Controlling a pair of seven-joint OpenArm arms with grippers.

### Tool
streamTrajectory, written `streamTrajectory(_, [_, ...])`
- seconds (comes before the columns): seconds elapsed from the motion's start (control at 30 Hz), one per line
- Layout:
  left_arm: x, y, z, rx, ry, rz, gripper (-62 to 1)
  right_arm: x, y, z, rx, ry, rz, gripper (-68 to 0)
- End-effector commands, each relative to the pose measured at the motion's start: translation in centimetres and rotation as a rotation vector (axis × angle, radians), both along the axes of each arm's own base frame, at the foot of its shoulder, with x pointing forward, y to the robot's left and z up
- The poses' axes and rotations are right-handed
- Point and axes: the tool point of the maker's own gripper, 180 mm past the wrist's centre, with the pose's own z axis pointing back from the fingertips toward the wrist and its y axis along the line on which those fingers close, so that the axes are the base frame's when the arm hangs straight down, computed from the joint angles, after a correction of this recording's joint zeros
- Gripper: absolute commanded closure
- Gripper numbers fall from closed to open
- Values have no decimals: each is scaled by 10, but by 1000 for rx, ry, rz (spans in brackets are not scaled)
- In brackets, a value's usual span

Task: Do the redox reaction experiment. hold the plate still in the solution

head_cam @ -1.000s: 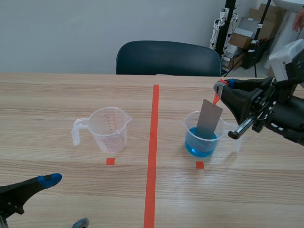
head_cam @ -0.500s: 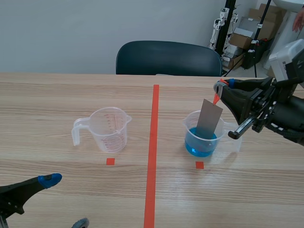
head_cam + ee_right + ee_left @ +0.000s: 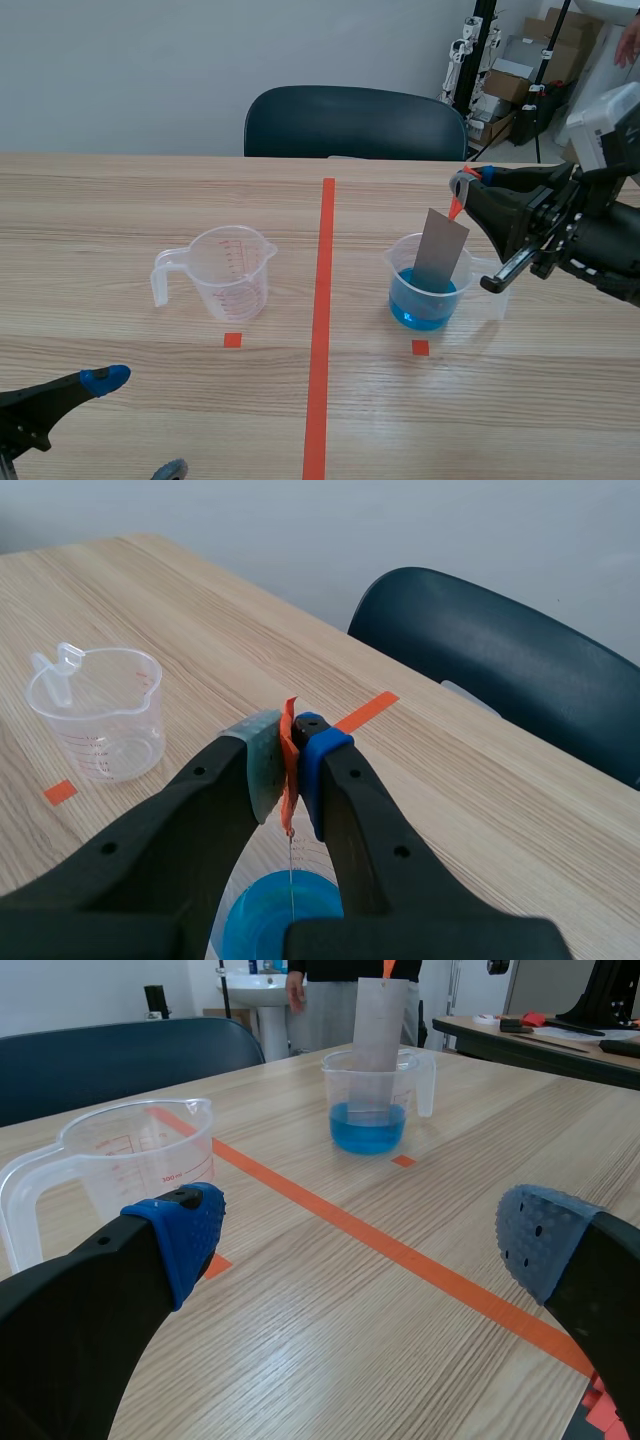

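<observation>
From where I stand nothing has moved in the last second: the right gripper [image 3: 462, 184] holds the plate [image 3: 442, 252] at the same tilt and depth in the solution [image 3: 418, 314], no shift anywhere.

The pale wooden table [image 3: 150, 200] shows fine grain under a smooth, satin finish. The clear plastic measuring jug [image 3: 235, 275] and the clear plastic beaker of blue liquid [image 3: 402, 275] are glossy and see-through. The flat grey plate [image 3: 441, 252] looks like dull, matt sheet metal (evenly grey across its face). The blue pads [image 3: 185, 1230] of the left gripper [image 3: 360, 1225] are dotted and rubbery.
</observation>
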Motion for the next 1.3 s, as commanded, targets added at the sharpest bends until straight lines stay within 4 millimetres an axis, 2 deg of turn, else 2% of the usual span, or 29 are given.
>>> streamTrajectory(0.0, [1, -1, 8, -23, -22, -5, -572, 3, 1, 12, 22, -33, 2, -4])
streamTrajectory(0.37, [1, -1, 8, -22, -20, -5, -572, 3, 1, 12, 22, -33, 2, -4])
streamTrajectory(0.57, [2, -2, 0, 10, 9, -5, -572, 3, 1, 12, 22, -32, 2, -4])
streamTrajectory(1.27, [0, 5, 8, -14, -16, -9, -566, 3, 1, 12, 22, -33, 2, -4])
